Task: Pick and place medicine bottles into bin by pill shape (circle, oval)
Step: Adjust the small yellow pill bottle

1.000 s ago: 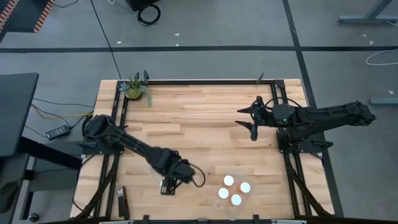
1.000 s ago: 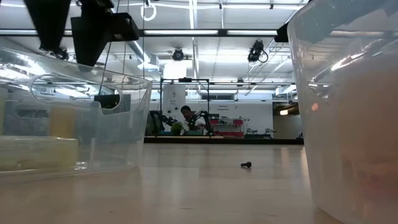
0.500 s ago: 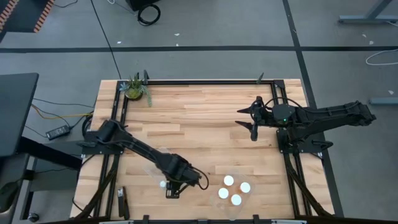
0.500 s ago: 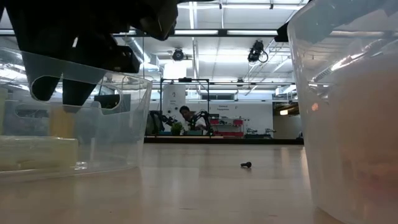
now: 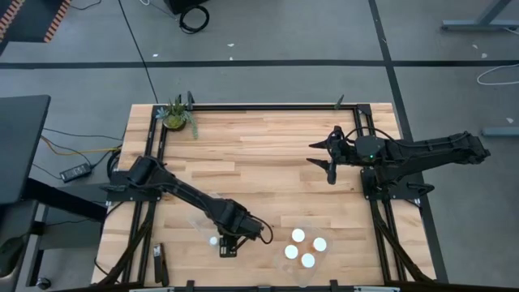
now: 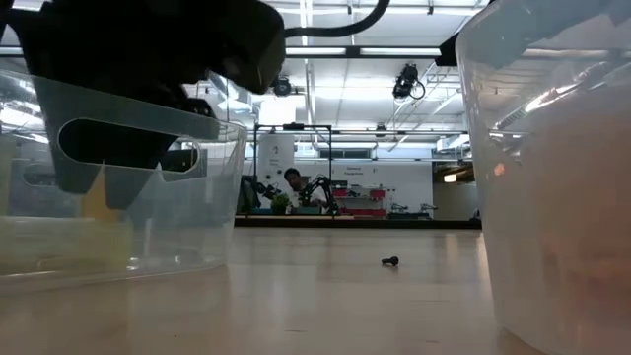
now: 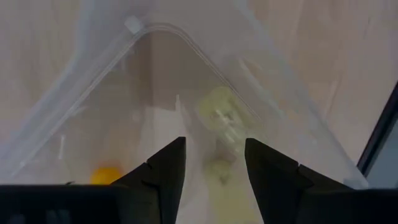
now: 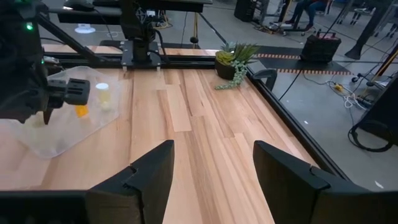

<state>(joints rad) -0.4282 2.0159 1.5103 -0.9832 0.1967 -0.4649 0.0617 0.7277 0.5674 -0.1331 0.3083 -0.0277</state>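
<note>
My left gripper (image 5: 226, 248) is open and empty, down inside the left clear tub (image 6: 148, 237) at the table's near edge. In the left wrist view its fingers (image 7: 214, 144) point down at the tub floor, where pale yellow pieces lie and an orange piece shows. A standing bottle's white cap (image 5: 212, 240) lies just left of the gripper. It also shows in the right wrist view (image 8: 102, 89). Several white-capped bottles (image 5: 298, 235) stand in the right clear tub (image 6: 552, 197). My right gripper (image 5: 318, 154) is open and empty above the table's right side.
A green potted plant (image 5: 176, 115) stands at the far left corner. A small dark object (image 6: 390, 261) lies on the wood in the middle of the table. The black frame rails (image 5: 268, 105) run along the table's edges. Bare wood (image 5: 259, 162) lies between the two arms.
My left gripper has come down into the left tub and gone a little toward the table's near edge. The white cap beside it, hidden a second ago, now shows in the tub.
</note>
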